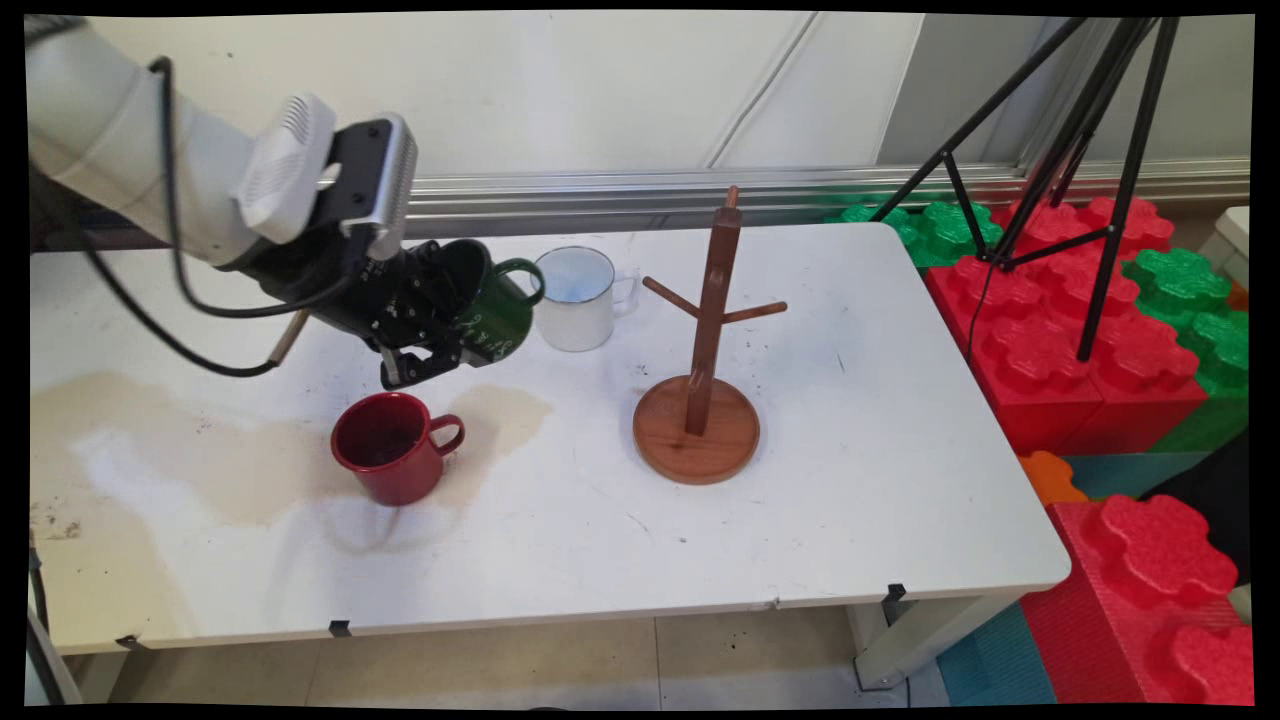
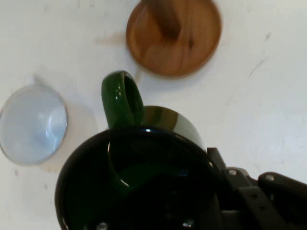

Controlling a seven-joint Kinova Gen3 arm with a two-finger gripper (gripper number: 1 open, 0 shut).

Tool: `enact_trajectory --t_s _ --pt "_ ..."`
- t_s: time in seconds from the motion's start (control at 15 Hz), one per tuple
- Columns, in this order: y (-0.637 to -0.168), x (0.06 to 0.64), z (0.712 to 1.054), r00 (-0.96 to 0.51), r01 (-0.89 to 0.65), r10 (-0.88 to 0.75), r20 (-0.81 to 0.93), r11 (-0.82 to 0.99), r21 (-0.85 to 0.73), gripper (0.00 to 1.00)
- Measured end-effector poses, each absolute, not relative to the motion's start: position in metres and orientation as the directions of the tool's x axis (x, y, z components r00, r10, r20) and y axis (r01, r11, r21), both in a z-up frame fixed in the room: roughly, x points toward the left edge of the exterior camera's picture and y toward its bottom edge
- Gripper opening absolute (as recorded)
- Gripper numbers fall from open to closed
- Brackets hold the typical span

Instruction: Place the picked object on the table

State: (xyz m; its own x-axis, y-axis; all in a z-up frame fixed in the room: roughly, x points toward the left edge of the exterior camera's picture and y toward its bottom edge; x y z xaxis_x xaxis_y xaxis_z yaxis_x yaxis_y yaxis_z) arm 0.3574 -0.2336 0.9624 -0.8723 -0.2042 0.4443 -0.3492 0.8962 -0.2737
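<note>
Arm: white, entered from the upper left of the frame in the main view, sloped downward and rightward toward left of centre. Black cables are looped beneath its forearm.

Wrist: a white vented housing and a black-and-silver module are carried at its end, in the upper-left quarter.

Tool (image 1: 440, 335): black, two-fingered, tilted down and to the right, held clear above the table (image 1: 850, 480). It is closed upon a green mug (image 1: 492, 305), which is gripped at its rim and held tipped. In the hand view, black linkage is seen at lower right (image 2: 249, 196), with the mug's dark mouth filling the lower centre.
</note>
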Motion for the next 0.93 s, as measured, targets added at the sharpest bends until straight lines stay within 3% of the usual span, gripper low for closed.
enact_trajectory --t_s 0.47,0.93 --pt "-0.280 0.361 0.921 -0.840 -0.483 -0.379 0.387 0.848 -0.218 0.00" --pt "-0.312 0.351 0.886 -0.837 -0.502 -0.426 0.344 0.847 -0.174 0.00"
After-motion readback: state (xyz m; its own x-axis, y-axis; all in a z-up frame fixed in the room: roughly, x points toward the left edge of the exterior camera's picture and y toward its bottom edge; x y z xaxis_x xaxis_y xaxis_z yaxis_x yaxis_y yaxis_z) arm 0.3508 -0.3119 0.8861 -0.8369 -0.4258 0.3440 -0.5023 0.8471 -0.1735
